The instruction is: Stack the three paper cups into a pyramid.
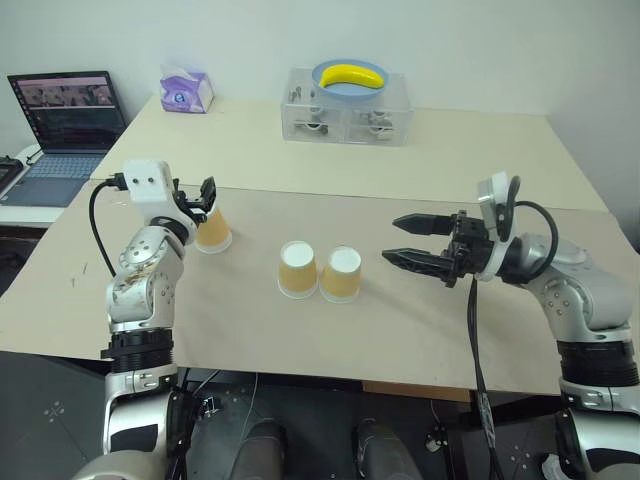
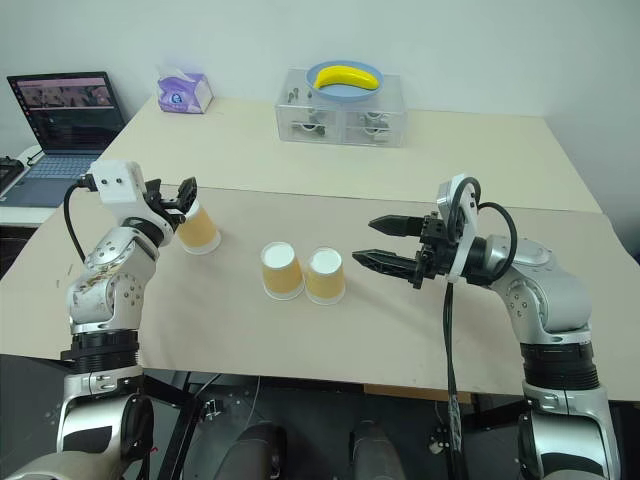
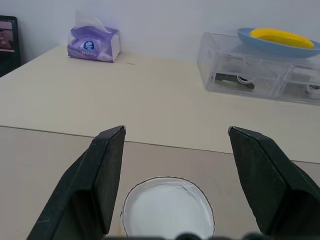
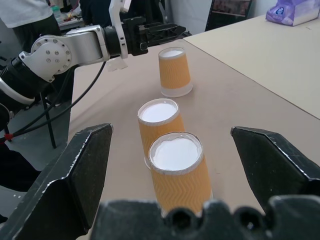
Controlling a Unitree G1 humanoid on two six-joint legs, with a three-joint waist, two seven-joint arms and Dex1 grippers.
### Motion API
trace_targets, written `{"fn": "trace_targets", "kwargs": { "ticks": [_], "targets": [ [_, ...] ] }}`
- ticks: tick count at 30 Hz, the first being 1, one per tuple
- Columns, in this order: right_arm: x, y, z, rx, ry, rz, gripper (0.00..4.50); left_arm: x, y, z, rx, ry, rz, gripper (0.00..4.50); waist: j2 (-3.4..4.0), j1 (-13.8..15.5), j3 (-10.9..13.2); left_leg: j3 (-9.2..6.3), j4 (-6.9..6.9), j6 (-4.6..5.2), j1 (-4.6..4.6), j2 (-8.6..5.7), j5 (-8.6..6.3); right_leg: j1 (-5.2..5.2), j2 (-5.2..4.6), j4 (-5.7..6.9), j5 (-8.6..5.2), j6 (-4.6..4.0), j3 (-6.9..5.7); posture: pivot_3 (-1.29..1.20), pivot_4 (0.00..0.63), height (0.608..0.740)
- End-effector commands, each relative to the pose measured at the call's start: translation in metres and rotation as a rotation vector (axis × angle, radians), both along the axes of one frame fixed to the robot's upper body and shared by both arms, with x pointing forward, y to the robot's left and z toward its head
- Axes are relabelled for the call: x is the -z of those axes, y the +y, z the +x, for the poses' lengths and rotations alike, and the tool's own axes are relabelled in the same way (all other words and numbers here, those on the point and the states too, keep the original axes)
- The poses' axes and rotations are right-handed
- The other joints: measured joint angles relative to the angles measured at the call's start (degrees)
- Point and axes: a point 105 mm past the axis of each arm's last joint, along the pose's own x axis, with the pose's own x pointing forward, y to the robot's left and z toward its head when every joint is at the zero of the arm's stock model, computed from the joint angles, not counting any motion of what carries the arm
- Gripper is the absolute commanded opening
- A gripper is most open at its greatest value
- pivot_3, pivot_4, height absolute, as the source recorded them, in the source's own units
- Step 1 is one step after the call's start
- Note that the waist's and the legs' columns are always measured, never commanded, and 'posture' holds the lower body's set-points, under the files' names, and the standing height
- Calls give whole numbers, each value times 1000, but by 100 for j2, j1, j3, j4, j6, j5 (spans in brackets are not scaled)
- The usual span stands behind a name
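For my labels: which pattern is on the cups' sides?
Orange zigzag ribbing on the paper cups, clearest in the right wrist view.

The left gripper [image 1: 205, 196] points forward, fingers parted. The right gripper [image 1: 400, 241] points level toward the left, jaws spread wide.

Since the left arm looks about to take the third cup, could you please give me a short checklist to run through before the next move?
1. Base cups and upside down, side by side: ok.
2. Base cups actually touching: cannot tell.
3. Third cup upside down on the table, apart from the pair: ok.
4. Left tool fingers astride the third cup, gaps both sides: ok.
5. Left tool gripping it: not ok, no contact visible.
6. Right tool open, beside the pair, clear of them: ok.
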Motion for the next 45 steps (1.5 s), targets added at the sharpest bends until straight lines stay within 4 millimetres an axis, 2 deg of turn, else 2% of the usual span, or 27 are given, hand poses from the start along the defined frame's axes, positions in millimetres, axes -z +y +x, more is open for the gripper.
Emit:
{"fn": "trace_targets", "kwargs": {
  "ticks": [1, 2, 11, 42, 45],
  "targets": [
    [-15, -3, -5, -3, -51, 25, 4500, -5, 1, -2, -5, -9, 4, 4168, 0, -1, 0, 0, 0, 0, 0, 0, 0, 1, 0, 0, 0, 0, 0, 0, 150, 694],
    [-15, -3, -5, -2, -50, 24, 4500, -3, 0, -1, -7, 4, 27, 4489, 0, -1, 0, -1, 0, 0, 0, 0, 0, 0, 0, -1, 0, 0, 0, 0, 150, 694],
    [-13, -4, -5, 0, -46, 28, 4500, 13, -2, -4, -14, 57, 73, 4489, 0, -2, 0, -2, 0, 0, 0, 0, 0, 0, 1, 0, 0, 0, -2, 0, 150, 694],
    [-13, -7, -4, 18, -54, 21, 4500, 33, 1, 1, -31, 129, 105, 4489, 0, -2, 0, -2, 0, 0, 0, 0, 0, 1, 0, -1, 0, 0, -2, 0, 150, 694],
    [-12, -7, -4, 18, -55, 19, 4500, 32, 0, 2, -29, 121, 103, 3746, 0, -1, 0, -2, 0, 0, 0, 0, 0, 1, 0, -1, 0, 0, -3, 0, 150, 694]
  ]
}}
